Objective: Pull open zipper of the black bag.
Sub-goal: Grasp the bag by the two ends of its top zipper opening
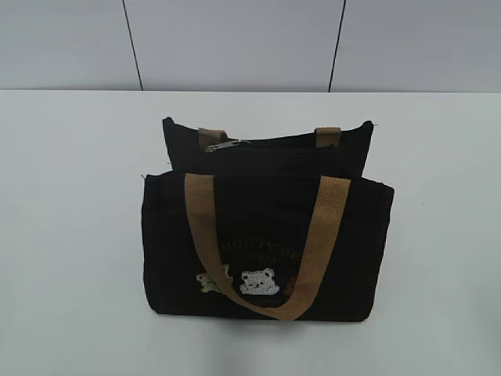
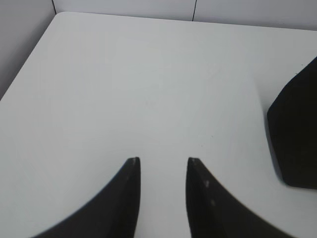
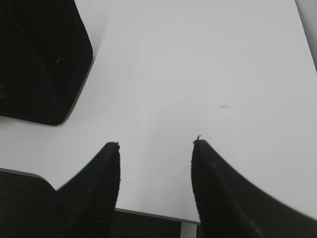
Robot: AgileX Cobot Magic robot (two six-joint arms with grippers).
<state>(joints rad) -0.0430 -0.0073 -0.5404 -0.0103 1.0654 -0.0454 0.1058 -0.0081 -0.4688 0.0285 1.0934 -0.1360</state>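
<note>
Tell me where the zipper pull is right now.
In the exterior view the pull lies at the left end of the zipper on top of the black bag, just beside the rear tan strap's left end.

A white worktop (image 1: 70,235) carries the black bag (image 1: 266,235), lying flat near its middle, front facing the camera.
</note>
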